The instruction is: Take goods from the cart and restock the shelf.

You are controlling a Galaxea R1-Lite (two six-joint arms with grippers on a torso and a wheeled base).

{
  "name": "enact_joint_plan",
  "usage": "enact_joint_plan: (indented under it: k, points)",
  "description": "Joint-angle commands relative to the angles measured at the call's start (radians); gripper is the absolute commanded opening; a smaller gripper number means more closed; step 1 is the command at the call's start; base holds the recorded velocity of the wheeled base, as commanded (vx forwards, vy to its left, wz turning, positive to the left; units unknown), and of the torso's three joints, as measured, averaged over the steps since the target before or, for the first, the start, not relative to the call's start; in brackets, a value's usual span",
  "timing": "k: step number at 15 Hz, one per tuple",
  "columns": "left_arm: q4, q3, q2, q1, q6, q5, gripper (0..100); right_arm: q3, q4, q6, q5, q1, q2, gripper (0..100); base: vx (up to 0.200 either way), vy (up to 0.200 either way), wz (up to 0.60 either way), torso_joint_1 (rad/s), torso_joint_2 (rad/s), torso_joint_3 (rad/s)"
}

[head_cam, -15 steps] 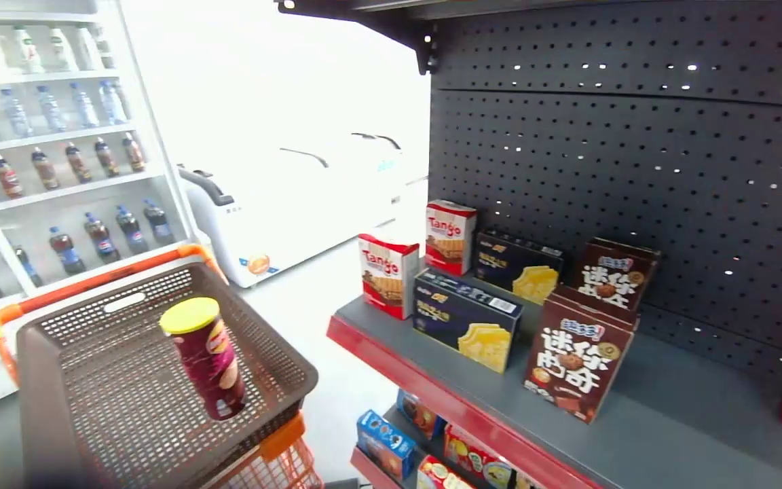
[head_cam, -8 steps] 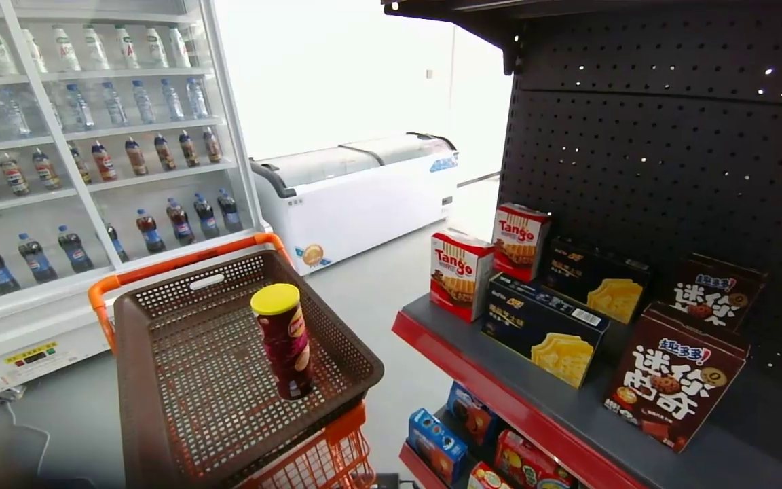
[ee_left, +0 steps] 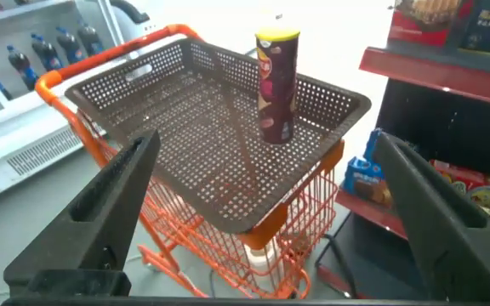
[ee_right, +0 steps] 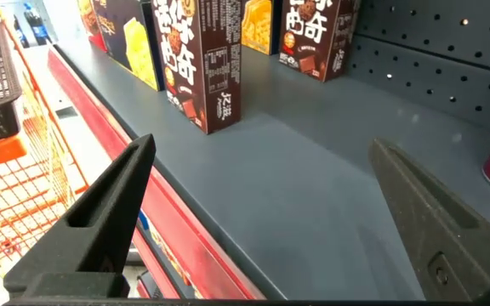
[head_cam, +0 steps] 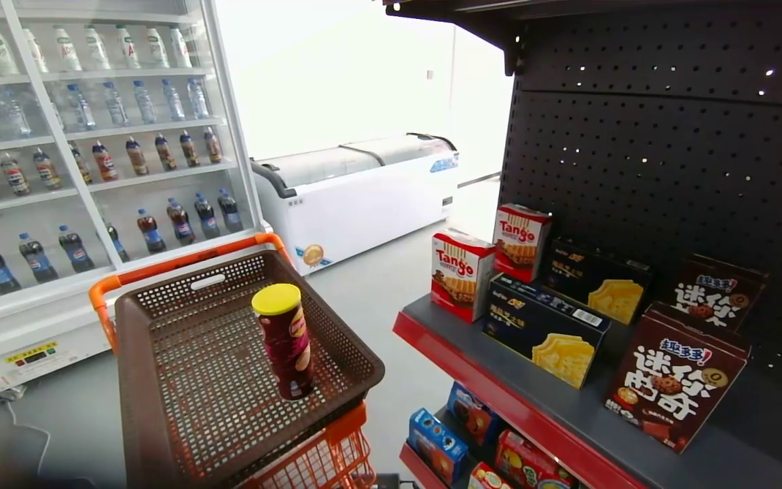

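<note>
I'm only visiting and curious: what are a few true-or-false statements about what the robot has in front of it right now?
1. A chip can stands upright in the cart basket. True.
2. The left gripper is shut on the chip can. False: it is open and empty, apart from the can.
3. The cart basket holds three cans. False: just one.
4. The right gripper is open over a bare stretch of shelf. True.
</note>
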Motion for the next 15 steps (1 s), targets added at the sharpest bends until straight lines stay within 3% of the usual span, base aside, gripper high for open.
enact_joint_plan:
  k: [1, 7, 11, 13, 15]
  points:
    - [-0.035, -0.076, 0.348, -0.002, 0.011, 0.000, 100, 0.000, 0.000, 0.000, 0.000, 0.000, 0.002, 100, 0.000, 0.000, 0.00, 0.000, 0.00, 0.000]
    - [-0.200, -0.079, 0.710, 0.001, 0.014, 0.017, 100, 0.000, 0.000, 0.000, 0.000, 0.000, 0.002, 100, 0.000, 0.000, 0.00, 0.000, 0.00, 0.000]
    - [-0.410, -0.093, 0.984, -0.059, 0.098, -0.034, 100, 0.000, 0.000, 0.000, 0.000, -0.001, 0.002, 100, 0.000, 0.000, 0.00, 0.000, 0.00, 0.000]
    - [-0.463, -0.093, 1.041, -0.076, 0.101, -0.032, 100, 0.000, 0.000, 0.000, 0.000, 0.000, 0.002, 100, 0.000, 0.000, 0.00, 0.000, 0.00, 0.000]
    - [-0.593, -0.105, 1.185, -0.085, 0.109, -0.029, 100, 0.000, 0.000, 0.000, 0.000, 0.000, 0.002, 100, 0.000, 0.000, 0.00, 0.000, 0.00, 0.000]
